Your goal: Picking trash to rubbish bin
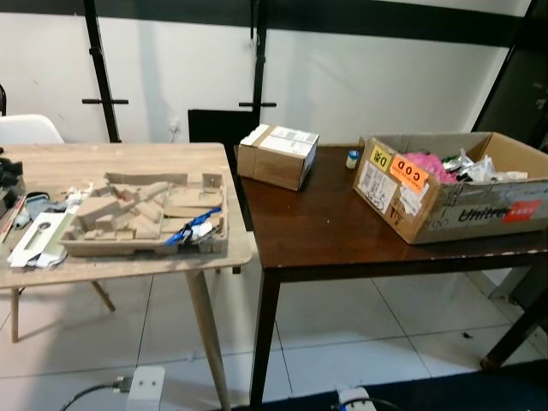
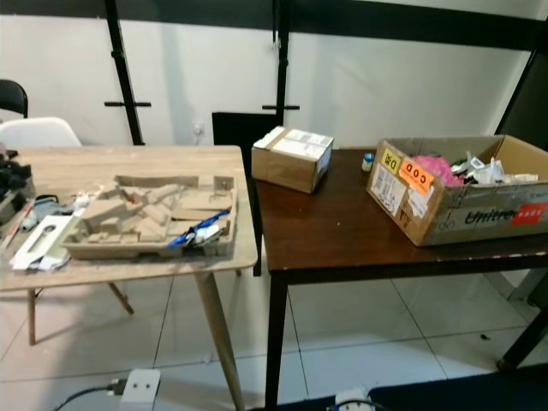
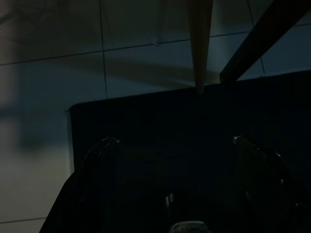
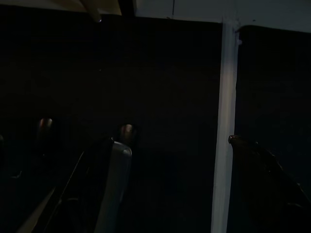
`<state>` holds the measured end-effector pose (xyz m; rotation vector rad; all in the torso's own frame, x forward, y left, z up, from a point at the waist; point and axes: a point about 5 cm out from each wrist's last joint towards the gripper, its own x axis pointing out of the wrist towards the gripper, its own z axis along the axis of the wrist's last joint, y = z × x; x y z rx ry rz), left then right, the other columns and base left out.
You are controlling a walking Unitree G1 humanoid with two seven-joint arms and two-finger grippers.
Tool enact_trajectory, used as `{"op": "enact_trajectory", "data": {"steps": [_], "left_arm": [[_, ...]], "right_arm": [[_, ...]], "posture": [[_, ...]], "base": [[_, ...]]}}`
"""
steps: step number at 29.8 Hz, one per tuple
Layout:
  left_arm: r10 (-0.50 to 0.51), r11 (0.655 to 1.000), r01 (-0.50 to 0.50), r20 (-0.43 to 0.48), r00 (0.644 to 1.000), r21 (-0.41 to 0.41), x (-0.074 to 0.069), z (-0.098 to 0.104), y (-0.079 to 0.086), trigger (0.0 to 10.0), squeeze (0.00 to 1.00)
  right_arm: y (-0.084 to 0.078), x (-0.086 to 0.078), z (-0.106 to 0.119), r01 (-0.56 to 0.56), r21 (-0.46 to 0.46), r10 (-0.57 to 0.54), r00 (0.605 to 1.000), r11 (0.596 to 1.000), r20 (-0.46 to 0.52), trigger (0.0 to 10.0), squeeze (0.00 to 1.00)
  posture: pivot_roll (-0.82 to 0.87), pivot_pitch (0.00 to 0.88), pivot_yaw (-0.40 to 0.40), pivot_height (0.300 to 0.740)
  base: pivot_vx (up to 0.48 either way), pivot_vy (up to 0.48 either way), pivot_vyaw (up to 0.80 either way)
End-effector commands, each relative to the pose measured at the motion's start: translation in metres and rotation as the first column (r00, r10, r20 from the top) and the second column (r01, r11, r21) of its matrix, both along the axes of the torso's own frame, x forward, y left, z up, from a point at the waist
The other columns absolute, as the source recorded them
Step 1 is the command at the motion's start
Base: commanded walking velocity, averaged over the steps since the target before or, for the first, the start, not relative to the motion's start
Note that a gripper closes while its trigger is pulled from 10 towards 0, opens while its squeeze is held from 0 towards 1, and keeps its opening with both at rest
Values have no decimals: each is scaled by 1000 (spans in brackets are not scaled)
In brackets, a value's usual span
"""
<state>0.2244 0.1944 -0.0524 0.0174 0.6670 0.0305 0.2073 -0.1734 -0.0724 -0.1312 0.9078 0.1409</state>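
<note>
Both tools idle low in shade, left tool and right tool fingers spread apart, empty. Trash tray on light desk at 11 o'clock, long axis 9-to-3, nearer left arm; trash-filled carton at 2 o'clock.

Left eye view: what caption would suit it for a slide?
A pale wooden table with a cardboard tray beside a dark table bearing a small sealed box and an open carton of rubbish.

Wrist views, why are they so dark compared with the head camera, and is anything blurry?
Left wrist view: deep shade, open left gripper faint above dim floor tiles. Right wrist view: nearly black, open right gripper barely outlined. Eye views: evenly lit, slightly soft, the cardboard box label still readable.
</note>
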Motion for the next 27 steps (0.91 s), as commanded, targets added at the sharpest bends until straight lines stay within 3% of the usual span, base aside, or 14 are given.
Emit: {"op": "enact_trajectory", "data": {"steps": [1, 27], "left_arm": [[3, 1000, -3, -12, 1000, -9, -2, -2, -1, 10000, 0], [10, 1000, -10, -9, 1000, -11, 0, 0, 1, 10000, 0]], "right_arm": [[-1, 0, 0, 3, 2, -3, 1000, 1000, -1, 10000, 0], [1, 2, 1, -2, 1, 2, 1000, 1000, 0, 10000, 0]], "posture": [[66, 50, -63, 740], [72, 47, -62, 740]], "base": [[285, 0, 0], [277, 0, 0]]}}
